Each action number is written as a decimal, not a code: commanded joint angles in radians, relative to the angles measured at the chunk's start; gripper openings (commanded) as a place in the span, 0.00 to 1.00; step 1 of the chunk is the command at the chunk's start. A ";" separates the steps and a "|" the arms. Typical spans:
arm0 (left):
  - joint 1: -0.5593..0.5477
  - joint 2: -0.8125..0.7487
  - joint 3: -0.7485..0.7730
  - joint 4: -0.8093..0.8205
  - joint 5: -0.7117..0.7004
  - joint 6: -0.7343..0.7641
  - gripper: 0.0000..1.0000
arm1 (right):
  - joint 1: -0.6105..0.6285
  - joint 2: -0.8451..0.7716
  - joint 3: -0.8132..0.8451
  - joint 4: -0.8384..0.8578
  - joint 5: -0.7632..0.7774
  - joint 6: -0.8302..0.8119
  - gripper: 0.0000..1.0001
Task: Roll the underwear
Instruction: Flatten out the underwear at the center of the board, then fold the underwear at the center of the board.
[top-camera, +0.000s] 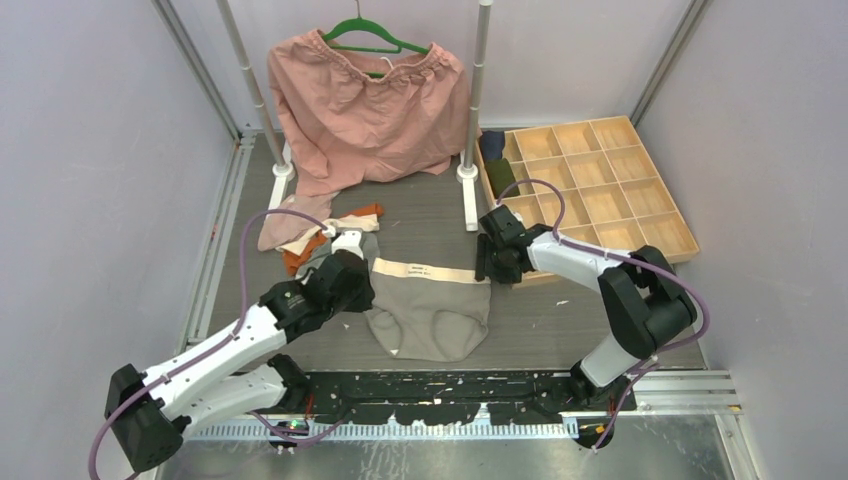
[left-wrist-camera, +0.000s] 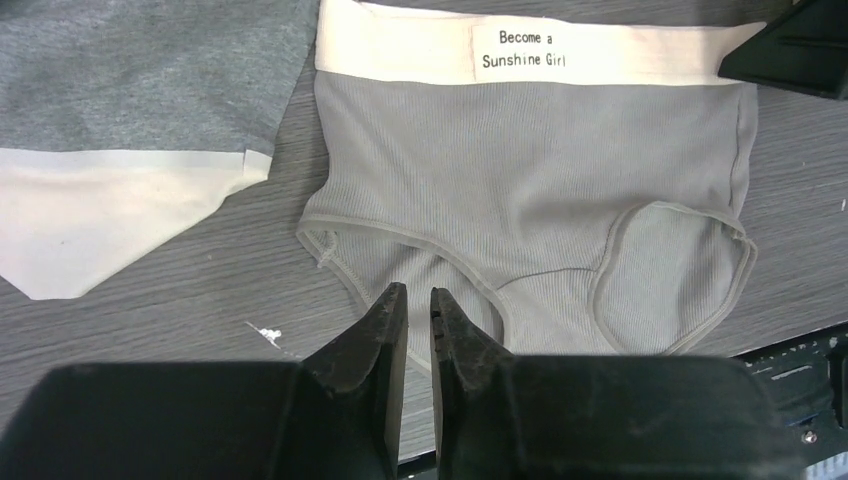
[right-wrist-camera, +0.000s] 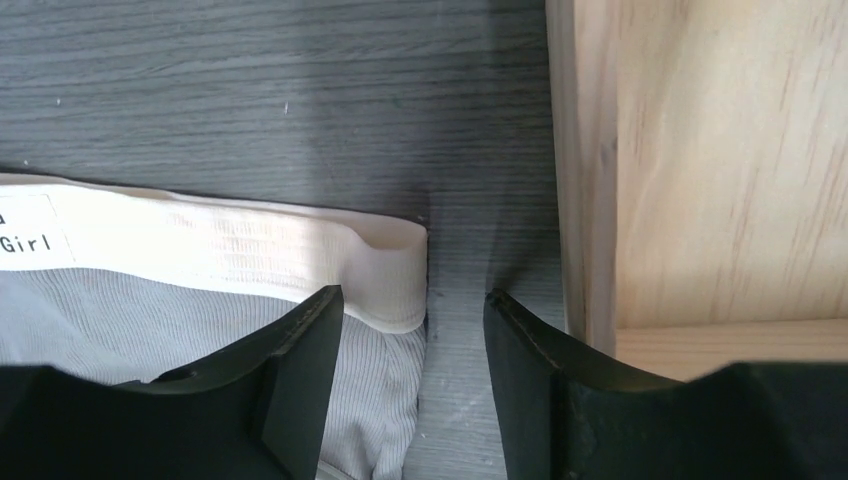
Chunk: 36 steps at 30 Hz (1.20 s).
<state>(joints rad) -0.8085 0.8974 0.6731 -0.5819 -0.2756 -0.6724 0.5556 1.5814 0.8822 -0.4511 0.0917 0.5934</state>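
Closest to the left wrist lens: black fingers (left-wrist-camera: 375, 340) of the left claw (left-wrist-camera: 415, 300), only a thin slit between them and nothing in it. Tips poised at the left leg hem of the grey underwear (left-wrist-camera: 520, 170); well above the cloth, not touching it.

Spread flat on the dark wood-grain counter (top-camera: 560, 320), midway between the two arms. Cream waistband (left-wrist-camera: 400, 45) turned toward the far side, with a white label (left-wrist-camera: 523, 50) reading "Become a Sunshine Girl". Leg openings toward the arm bases, edged in grey binding.

At the waistband's right end, the right claw (right-wrist-camera: 412, 300) — fingers well apart, clamped on nothing. Waistband corner just ahead of the gap, left finger over the ribbed grey fabric, right finger over bare counter.

Just left of the grey pair, partly under the left arm, a loose heap of other underwear (top-camera: 300, 225): dusty pink, cream, orange, and a darker grey piece with a cream panel (left-wrist-camera: 130, 80).

Right of the right claw, close beside it, a pale wooden tray (top-camera: 605, 200) of square compartments. Navy roll (top-camera: 492, 143) and dark green roll (top-camera: 500, 175) at its far left edge.

Farther back, between two white posts (top-camera: 478, 110), a large salmon-pink garment (top-camera: 365, 110) on a green hanger (top-camera: 375, 40) — lower hem resting on the counter.
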 joint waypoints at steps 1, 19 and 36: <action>0.005 -0.009 -0.020 0.031 0.002 0.020 0.16 | -0.015 0.024 0.038 0.029 0.022 -0.010 0.59; -0.331 0.273 0.147 0.194 -0.049 -0.012 0.23 | -0.028 0.043 -0.027 0.118 -0.078 0.019 0.09; -0.598 0.971 0.585 0.243 -0.269 -0.033 0.52 | -0.028 0.002 -0.078 0.146 -0.152 0.047 0.06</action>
<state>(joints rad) -1.3895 1.8343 1.2102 -0.3294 -0.4252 -0.6815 0.5259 1.6028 0.8314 -0.2810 -0.0399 0.6312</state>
